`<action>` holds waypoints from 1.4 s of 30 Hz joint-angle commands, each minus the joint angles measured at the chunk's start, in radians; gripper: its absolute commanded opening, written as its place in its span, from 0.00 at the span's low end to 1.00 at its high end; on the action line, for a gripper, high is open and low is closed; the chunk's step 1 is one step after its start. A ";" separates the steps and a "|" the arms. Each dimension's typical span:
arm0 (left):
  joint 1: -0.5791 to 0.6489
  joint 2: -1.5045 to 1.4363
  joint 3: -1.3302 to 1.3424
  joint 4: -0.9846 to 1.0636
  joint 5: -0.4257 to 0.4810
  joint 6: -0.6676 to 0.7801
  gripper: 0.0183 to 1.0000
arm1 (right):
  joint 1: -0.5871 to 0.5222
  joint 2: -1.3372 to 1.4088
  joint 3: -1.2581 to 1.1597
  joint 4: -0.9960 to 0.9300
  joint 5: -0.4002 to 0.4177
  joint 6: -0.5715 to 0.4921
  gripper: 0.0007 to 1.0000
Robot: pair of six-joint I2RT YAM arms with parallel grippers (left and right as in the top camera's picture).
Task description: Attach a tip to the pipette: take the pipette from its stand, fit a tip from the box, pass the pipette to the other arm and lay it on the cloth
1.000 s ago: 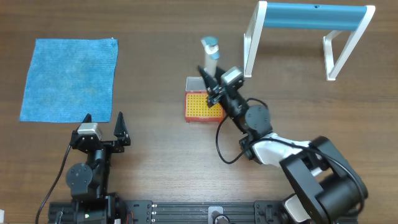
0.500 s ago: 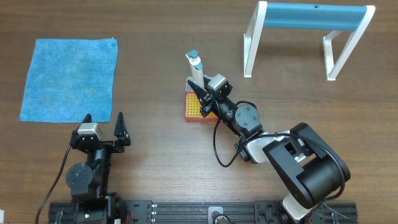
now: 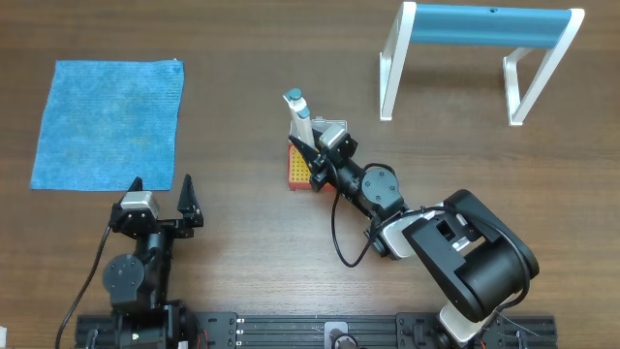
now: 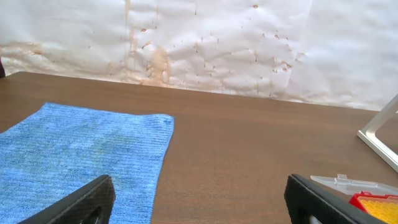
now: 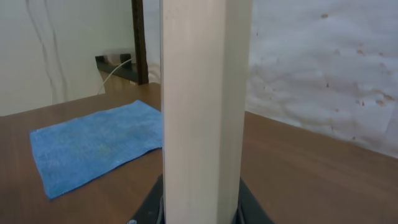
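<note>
My right gripper (image 3: 310, 151) is shut on the white pipette (image 3: 301, 118), whose blue-grey cap points toward the table's far side. It holds the pipette over the red tip box (image 3: 298, 173) with its yellow rack, near the table's middle. The right wrist view has the pipette body (image 5: 205, 106) standing as a pale column between the fingers, with the blue cloth (image 5: 93, 146) beyond it. That cloth (image 3: 108, 124) lies flat at the far left. Near the front left, my left gripper (image 3: 161, 197) stays open with nothing in it, its fingers (image 4: 87, 202) spread wide.
The blue-topped stand with white legs (image 3: 484, 24) occupies the far right corner; one leg (image 4: 380, 138) shows in the left wrist view, as does the tip box's corner (image 4: 376, 202). Bare wood lies between cloth and tip box.
The right gripper has lowered the pipette, from just beyond the tip box's far edge to above the tip box's left part. The left arm has kept still.
</note>
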 commanded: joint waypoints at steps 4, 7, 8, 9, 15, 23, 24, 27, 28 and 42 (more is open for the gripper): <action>0.005 -0.007 -0.004 -0.004 -0.008 -0.008 0.88 | -0.027 0.010 -0.008 0.011 -0.013 0.010 0.08; 0.005 -0.007 -0.004 -0.004 -0.008 -0.008 0.88 | -0.030 0.010 0.000 0.011 -0.013 0.010 0.08; 0.005 -0.007 -0.004 -0.004 -0.008 -0.008 0.88 | -0.030 0.010 0.005 0.011 -0.013 0.010 0.08; 0.005 -0.007 -0.004 -0.004 -0.008 -0.008 0.88 | -0.030 0.010 0.009 0.011 -0.013 0.010 0.08; 0.005 -0.007 -0.004 -0.004 -0.008 -0.008 0.88 | -0.031 0.057 0.056 0.011 -0.012 0.010 0.08; 0.005 -0.007 -0.004 -0.004 -0.008 -0.008 0.88 | -0.053 0.063 0.063 0.010 -0.012 0.006 0.08; 0.005 -0.007 -0.004 -0.004 -0.008 -0.008 0.88 | -0.053 0.063 0.066 0.010 -0.012 0.006 0.08; 0.005 -0.007 -0.004 -0.004 -0.008 -0.008 0.88 | -0.053 0.065 0.073 0.010 -0.012 0.006 0.08; 0.005 -0.008 -0.004 -0.004 -0.008 -0.008 0.88 | -0.053 0.068 0.073 0.010 -0.012 0.006 0.08; 0.005 -0.007 -0.004 -0.004 -0.008 -0.008 0.88 | -0.048 0.097 0.073 0.009 -0.036 0.007 0.08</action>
